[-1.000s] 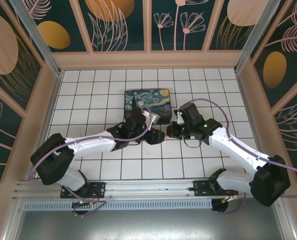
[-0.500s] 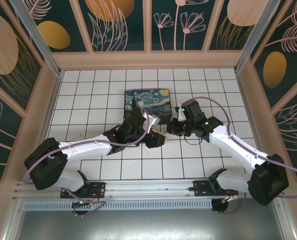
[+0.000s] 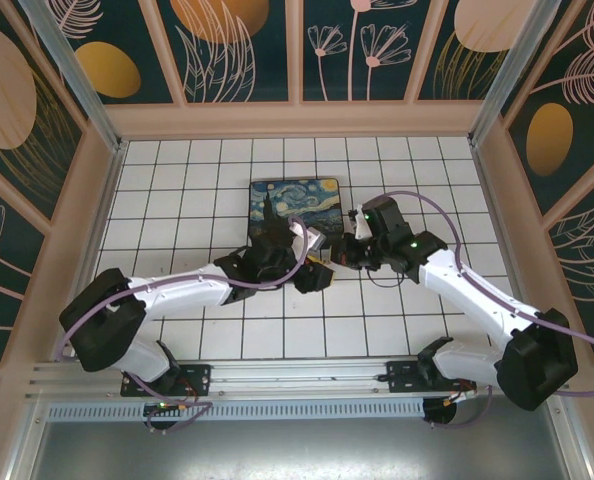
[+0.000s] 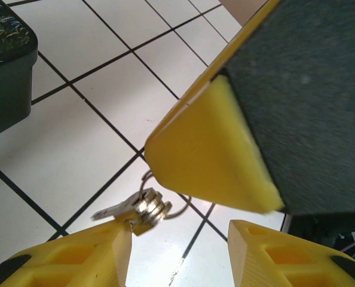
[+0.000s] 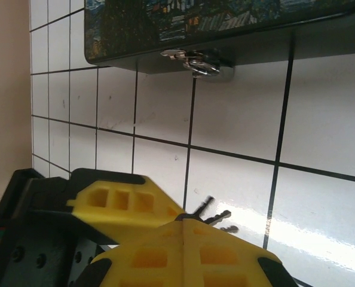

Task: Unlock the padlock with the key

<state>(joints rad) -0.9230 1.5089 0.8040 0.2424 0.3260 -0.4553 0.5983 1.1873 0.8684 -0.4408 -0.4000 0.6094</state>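
Left claw [image 4: 177,254] spread, nothing between fingers, well above white tiled tabletop [image 4: 76,149]. Right claw [image 5: 183,220] pressed together, pinching key [image 5: 215,216], tip poking past fingertips. Beyond: padlock [image 5: 198,64] against side of painted-lid box [image 5: 165,24], apart from key.

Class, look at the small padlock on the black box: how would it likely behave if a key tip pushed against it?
The padlock looks tiny and seems to hang loosely at the wall of the box, so it would probably swing or twist aside rather than hold firm. Its shiny metal surface suggests it is rigid but slippery to pinch.
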